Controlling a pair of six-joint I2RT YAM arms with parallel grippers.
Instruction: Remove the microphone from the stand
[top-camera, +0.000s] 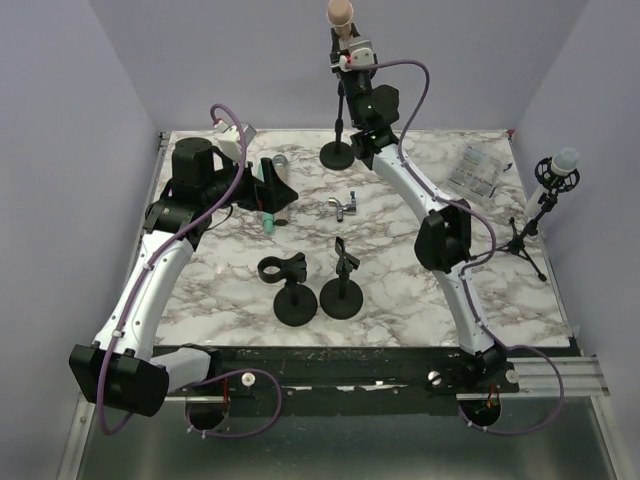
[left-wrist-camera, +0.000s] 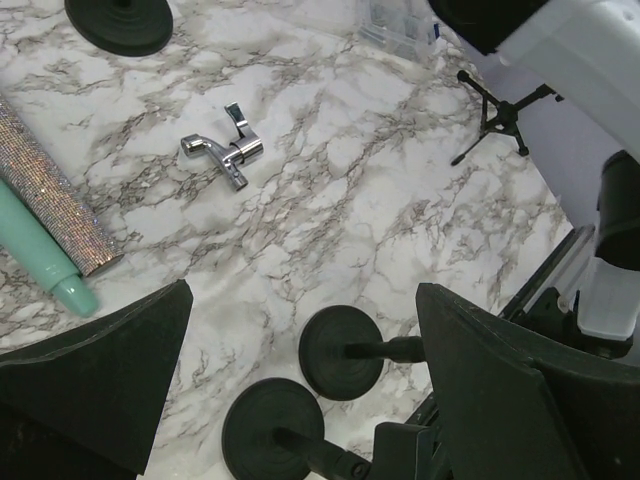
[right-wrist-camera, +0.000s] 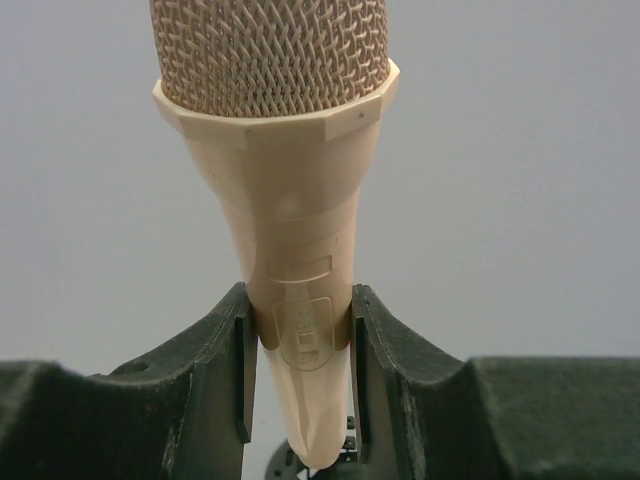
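Microphone (right-wrist-camera: 272, 60), beige, is upright with its mesh head on top, directly above the stand (top-camera: 337, 154) at the far edge of the tabletop (top-camera: 400, 290). The right gripper (right-wrist-camera: 300, 345) is clamped on its tapered handle, one finger pressed to each side, so the long axis runs straight up through the jaws. Something dark shows just under the handle's tip in the right wrist view; whether the tip has come free of the stand's clip cannot be told. The coming move turns on that axis: I judge a straight pull upward, along the handle and away from the stand, will free the microphone without tipping the stand. The right arm is the one at the stand. The left gripper (left-wrist-camera: 302, 300) hangs wide open and holds nothing, well to the near left of the stand. By count: three round-based stands, the two spare stands (top-camera: 293, 305) being nearer than the stand, and one tripod (top-camera: 527, 238) far to its right carrying a white microphone (top-camera: 560, 165). Near left of the stand lie a teal handle (left-wrist-camera: 40, 250) and a glittered handle (left-wrist-camera: 50, 190), side by side, and one metal fitting (left-wrist-camera: 225, 150).
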